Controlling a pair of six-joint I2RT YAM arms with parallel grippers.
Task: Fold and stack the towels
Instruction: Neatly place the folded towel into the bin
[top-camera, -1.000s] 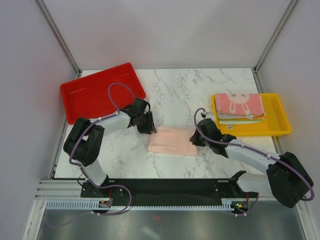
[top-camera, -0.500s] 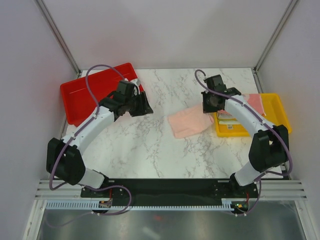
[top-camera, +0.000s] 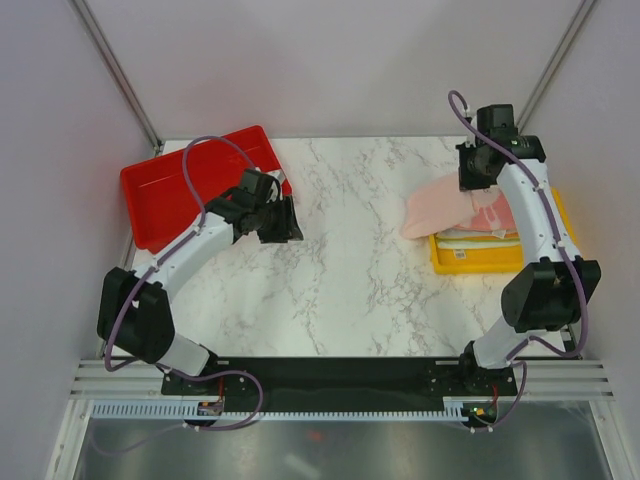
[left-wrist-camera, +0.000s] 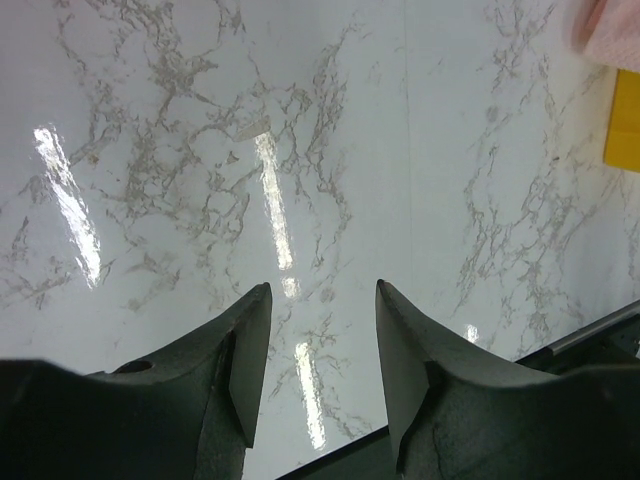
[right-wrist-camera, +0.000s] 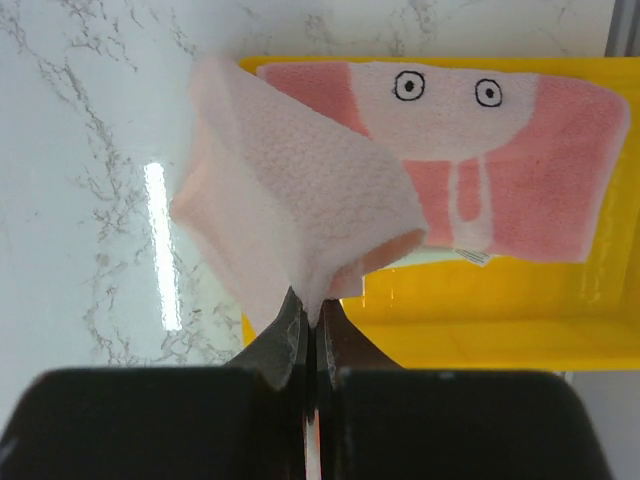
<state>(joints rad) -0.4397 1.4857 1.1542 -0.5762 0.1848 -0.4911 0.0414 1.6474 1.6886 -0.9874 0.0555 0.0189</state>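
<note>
**mk_folds:** The right arm was stretched way up into the upper right of the top view, its elbow over the yellow tray. The right gripper was pinched tight on the plain peach-pink towel. The left arm curved up the left side. The left gripper hung over the bare marble table near the red tray, with its jaws apart and nothing between them.

**tabletop_tom:** Yep. The towel looked folded over and bunched into a soft wedge. It sat partly over the tray's left edge and partly over the marble. The pink bunny towel lay flat on top of the stack in that tray.

**mk_folds:** The right wrist cam was the useful one. It showed the fingers clamped on the cloth's near edge, plus the bunny's two round eyes. From above, the arm covered a good part of the stack, so the grip itself was hard to make out. The left wrist view only caught a sliver of pink and yellow in its upper right corner.
</note>
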